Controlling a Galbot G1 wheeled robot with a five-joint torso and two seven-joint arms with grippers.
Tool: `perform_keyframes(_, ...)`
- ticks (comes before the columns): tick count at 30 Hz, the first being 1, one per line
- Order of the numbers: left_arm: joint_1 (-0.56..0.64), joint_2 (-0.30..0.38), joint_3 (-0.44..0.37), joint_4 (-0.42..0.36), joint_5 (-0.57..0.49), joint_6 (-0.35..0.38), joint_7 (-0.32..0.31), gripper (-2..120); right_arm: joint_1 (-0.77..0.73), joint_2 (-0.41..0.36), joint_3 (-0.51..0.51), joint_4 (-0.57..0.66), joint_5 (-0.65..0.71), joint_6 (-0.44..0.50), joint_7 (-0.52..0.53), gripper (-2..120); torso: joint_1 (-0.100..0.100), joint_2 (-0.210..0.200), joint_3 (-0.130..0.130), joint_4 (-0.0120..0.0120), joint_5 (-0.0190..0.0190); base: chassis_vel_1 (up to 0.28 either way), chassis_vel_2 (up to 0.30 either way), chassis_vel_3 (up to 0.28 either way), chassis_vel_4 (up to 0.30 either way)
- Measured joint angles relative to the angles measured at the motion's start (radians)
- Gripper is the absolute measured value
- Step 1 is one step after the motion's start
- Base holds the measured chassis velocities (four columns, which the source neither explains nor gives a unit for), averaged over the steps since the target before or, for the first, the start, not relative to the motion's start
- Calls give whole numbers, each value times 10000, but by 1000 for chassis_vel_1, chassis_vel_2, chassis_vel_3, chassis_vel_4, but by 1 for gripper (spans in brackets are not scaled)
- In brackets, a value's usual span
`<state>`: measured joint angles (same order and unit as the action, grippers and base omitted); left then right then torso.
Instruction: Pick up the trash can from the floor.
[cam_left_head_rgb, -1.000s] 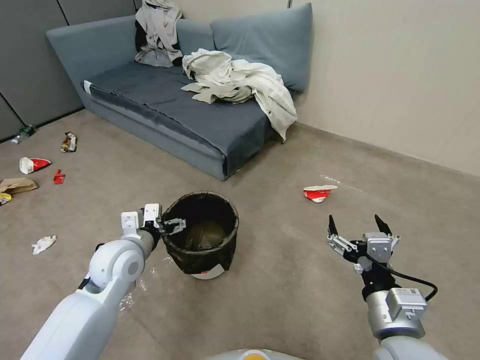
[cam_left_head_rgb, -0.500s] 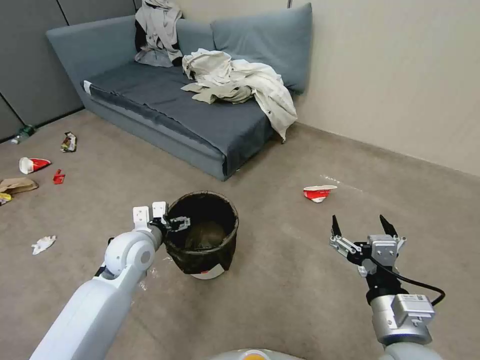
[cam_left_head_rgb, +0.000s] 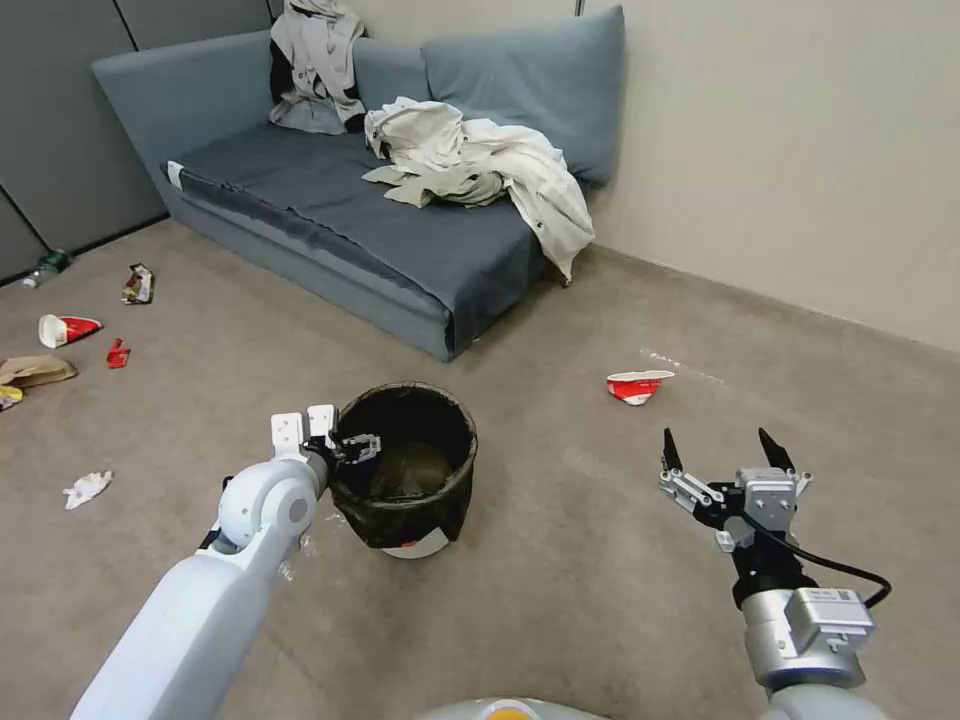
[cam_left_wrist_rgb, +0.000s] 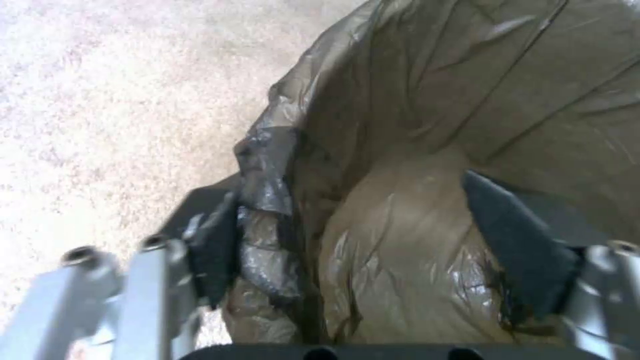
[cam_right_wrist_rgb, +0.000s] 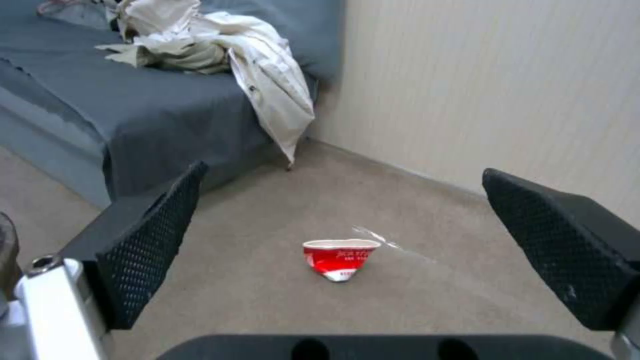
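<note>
Left arm: I have it stretched forward and low from the near left, wrist level with the bin's rim.
Left gripper (cam_left_head_rgb: 352, 446): it straddles the rim on the bin's left side, one finger (cam_left_wrist_rgb: 213, 245) outside against the folded bag, the other (cam_left_wrist_rgb: 517, 250) inside the bin. The jaws are spread, not clamped; the inner finger stands apart from the rim.
Bin (cam_left_head_rgb: 405, 465): upright on the floor (cam_left_head_rgb: 560, 570) just ahead of me, between the two arms. The dark bag is folded over its rim, and a strip of white shows at its base.
Left wrist view: crumpled bag plastic (cam_left_wrist_rgb: 400, 210) sits between the fingers, with the floor beside the outer finger.
Right arm: I see it raised at the near right, well apart from the bin, wrist about level.
Right gripper (cam_left_head_rgb: 718, 450): spread wide, holding nothing, touching nothing.
Cup (cam_right_wrist_rgb: 340, 257): a crushed red-and-white one lies on the floor beyond the right gripper, framed between its fingers in the right wrist view.
Sofa (cam_left_head_rgb: 330, 210): grey, against the wall behind the bin, with pale clothes (cam_left_head_rgb: 480, 165) heaped on it.
Far left floor: more scattered litter (cam_left_head_rgb: 66, 328).
</note>
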<state>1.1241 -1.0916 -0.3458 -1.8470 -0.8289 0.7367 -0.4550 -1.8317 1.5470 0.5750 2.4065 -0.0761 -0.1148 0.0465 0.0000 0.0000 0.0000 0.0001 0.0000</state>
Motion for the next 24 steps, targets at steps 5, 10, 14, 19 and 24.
perform_keyframes(5,-27,-79,21,14,-108,-6,-187,54,7,-27,6,3,26,-7,6,100,0,1,0,1,3,0,0,0,0)
perform_keyframes(10,-151,-271,122,106,-379,-11,-575,35,37,-97,40,4,93,-8,15,100,0,0,0,-2,2,0,0,0,0)
perform_keyframes(14,-156,-313,139,115,-403,-12,-697,21,57,-120,51,4,121,-9,20,100,0,0,0,-1,0,0,0,0,0)
perform_keyframes(19,-78,-337,132,-28,-416,-13,-738,5,77,-133,53,0,136,-13,25,100,0,0,0,-1,-2,0,0,0,0)
perform_keyframes(24,138,-327,26,-359,-407,-146,-854,1,100,-162,55,-10,150,-19,33,100,0,0,0,-1,-2,0,0,0,0)
